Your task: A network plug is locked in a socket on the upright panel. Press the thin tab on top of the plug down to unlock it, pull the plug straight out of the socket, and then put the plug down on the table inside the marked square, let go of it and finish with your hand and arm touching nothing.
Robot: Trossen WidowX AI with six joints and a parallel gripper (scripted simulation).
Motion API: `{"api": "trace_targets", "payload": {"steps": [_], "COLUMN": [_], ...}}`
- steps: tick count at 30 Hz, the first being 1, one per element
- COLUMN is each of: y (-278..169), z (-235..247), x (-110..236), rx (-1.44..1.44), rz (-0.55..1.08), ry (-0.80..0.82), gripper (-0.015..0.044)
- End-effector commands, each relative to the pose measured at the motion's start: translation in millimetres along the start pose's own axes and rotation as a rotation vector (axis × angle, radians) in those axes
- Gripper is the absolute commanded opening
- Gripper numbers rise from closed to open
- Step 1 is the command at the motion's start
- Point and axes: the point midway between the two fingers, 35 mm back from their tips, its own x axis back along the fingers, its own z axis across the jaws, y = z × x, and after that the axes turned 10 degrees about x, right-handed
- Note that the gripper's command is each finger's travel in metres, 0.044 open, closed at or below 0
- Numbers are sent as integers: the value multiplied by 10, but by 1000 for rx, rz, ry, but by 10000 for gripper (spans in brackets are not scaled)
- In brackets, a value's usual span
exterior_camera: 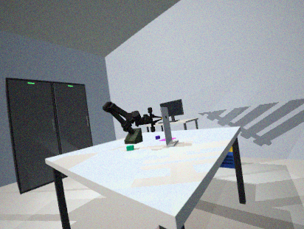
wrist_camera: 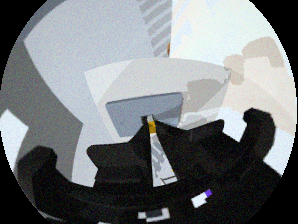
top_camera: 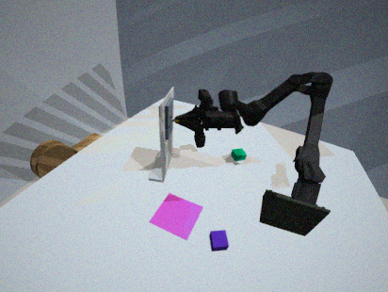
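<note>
Black six-joint arm [top_camera: 315,118] reaches from its dark square base plate [top_camera: 275,221] near the right edge of the white bench [top_camera: 94,245] across to the thin grey upright panel [top_camera: 166,137], which stands toward the far left corner. The black parallel jaws [top_camera: 179,120] are nearly closed, pinched on the small yellow-tipped network plug [top_camera: 177,120] right at the panel face. Wrist view: dark fingers converge on a thin pale strip with a yellow tip [wrist_camera: 152,124] that meets the grey rectangular socket recess [wrist_camera: 143,110]; the plug looks seated in the socket, cannot tell how deep. The tab itself is too small to make out.

Flat magenta marked square [top_camera: 176,216] lies on the bench toward the near edge, in front of the panel, with nothing on it. Small purple block [top_camera: 218,239] sits just beside the square's right corner, not touching. Small green block [top_camera: 238,154] sits mid-bench below the arm's forearm, well apart from the panel.

Exterior view: arm [exterior_camera: 122,116] and panel [exterior_camera: 167,125] near the far end of the bench [exterior_camera: 206,162], with dark double doors [exterior_camera: 48,125] behind and a second desk with a monitor [exterior_camera: 173,108] past the panel.
</note>
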Motion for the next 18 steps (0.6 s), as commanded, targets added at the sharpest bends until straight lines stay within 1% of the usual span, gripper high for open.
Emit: {"api": "trace_targets", "payload": {"steps": [1, 18], "y": [-13, -33], "z": [-5, -3], "x": [33, 131], "rx": [0, 0], "rz": [2, 2], "ry": [-2, -2], "gripper": [0, 0]}}
